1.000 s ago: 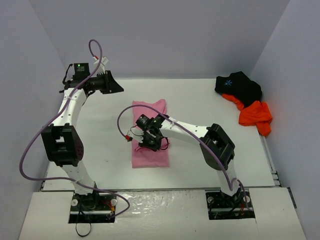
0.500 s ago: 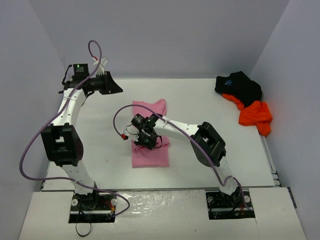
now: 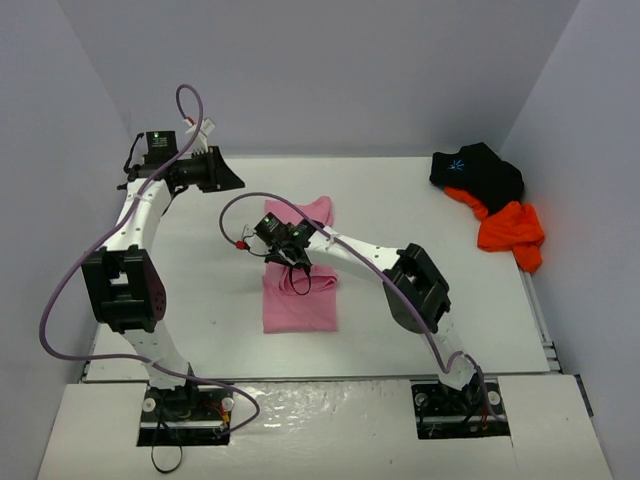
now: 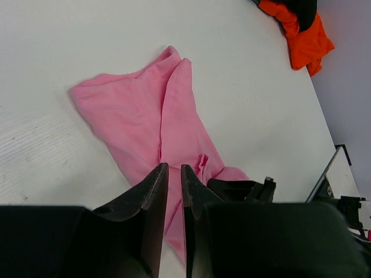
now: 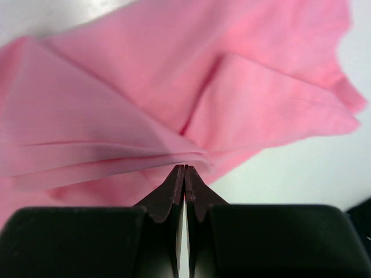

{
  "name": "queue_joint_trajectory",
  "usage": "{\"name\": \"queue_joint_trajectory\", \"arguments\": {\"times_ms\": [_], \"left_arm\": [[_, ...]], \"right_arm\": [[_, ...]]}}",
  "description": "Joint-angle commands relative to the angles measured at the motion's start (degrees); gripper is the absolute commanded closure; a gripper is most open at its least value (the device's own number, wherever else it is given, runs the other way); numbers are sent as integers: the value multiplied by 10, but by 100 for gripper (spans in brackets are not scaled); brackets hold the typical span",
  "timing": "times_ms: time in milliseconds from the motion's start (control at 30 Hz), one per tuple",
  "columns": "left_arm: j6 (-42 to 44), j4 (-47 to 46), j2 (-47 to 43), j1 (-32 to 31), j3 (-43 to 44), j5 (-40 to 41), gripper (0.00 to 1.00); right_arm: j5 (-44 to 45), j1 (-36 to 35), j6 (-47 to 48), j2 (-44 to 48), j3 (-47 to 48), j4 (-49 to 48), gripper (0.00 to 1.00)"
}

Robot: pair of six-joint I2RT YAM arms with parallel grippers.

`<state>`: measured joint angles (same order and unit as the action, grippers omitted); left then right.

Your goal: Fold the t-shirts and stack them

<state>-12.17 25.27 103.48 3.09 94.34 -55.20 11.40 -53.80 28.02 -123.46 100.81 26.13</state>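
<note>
The pink t-shirt (image 3: 298, 300) lies partly folded on the table (image 3: 400, 200). One fold is drawn up and pinched at the tips of the right gripper (image 5: 184, 169), whose jaws are clenched on the cloth. The rest of the shirt spreads beneath and ahead of it. The left gripper (image 4: 174, 168) hangs well apart from the shirt, its jaws a narrow slit apart and grasping nothing. The black t-shirt (image 3: 480, 170) and the orange t-shirt (image 3: 512, 230) lie heaped and touching, far off to the right gripper's right, at the table's corner.
</note>
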Motion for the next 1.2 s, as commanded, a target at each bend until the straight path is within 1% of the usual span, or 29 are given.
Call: {"name": "queue_joint_trajectory", "arguments": {"times_ms": [0,133,200,367,400,433,500,533,567,600,633,667,700,800,833,867,900,967,1000,1067,1100,1133,1167], "left_arm": [[7,-37,-46,5,8,-12,88],[4,-41,-43,5,7,-12,88],[3,-41,-43,4,8,-14,88],[5,-36,-54,3,-7,-29,89],[7,-32,-53,2,-13,-44,89],[23,-8,-49,1,-12,-51,89],[77,72,-37,-6,3,-50,89],[106,113,-32,-7,11,-51,86],[118,130,-28,-8,14,-51,85],[127,141,-27,-8,8,-57,83],[142,158,-28,-8,-1,-67,79],[150,165,-34,-9,-14,-74,77],[155,169,-42,-10,-29,-80,76],[209,224,-45,-22,-37,-79,70],[233,257,-39,-28,-31,-82,69],[260,301,-27,-47,-24,-93,69],[276,332,-14,-60,-19,-101,66],[314,400,16,-72,-10,-129,63],[316,412,26,-75,-16,-140,63],[273,373,31,-74,-35,-147,62],[260,359,31,-73,-49,-146,61],[226,326,33,-71,-59,-147,60],[223,328,40,-71,-61,-156,59]], "right_arm": [[90,23,-12,0,46,-51,100],[162,44,16,-31,39,-145,100],[179,54,24,-40,57,-150,100],[119,51,9,24,18,-95,100],[106,52,-2,57,-18,-89,100],[96,53,-9,79,-45,-85,100],[91,54,-18,119,-91,-81,100],[87,59,-21,146,-115,-80,100],[83,65,-24,169,-126,-81,99],[79,74,-26,189,-134,-79,87],[75,86,-28,210,-148,-74,68],[63,99,-30,224,-156,-61,62],[48,112,-32,235,-161,-44,60],[-118,193,-37,247,-138,35,58],[-163,215,-37,245,-135,58,59],[-212,239,-40,237,-132,92,61],[-243,249,-48,223,-131,108,64],[-317,265,-58,205,-136,130,69],[-354,272,-68,202,-141,128,72],[-440,287,-92,195,-147,125,73],[-459,289,-100,187,-150,125,73],[-517,295,-108,174,-153,127,73],[-554,296,-111,164,-158,131,73]]}}
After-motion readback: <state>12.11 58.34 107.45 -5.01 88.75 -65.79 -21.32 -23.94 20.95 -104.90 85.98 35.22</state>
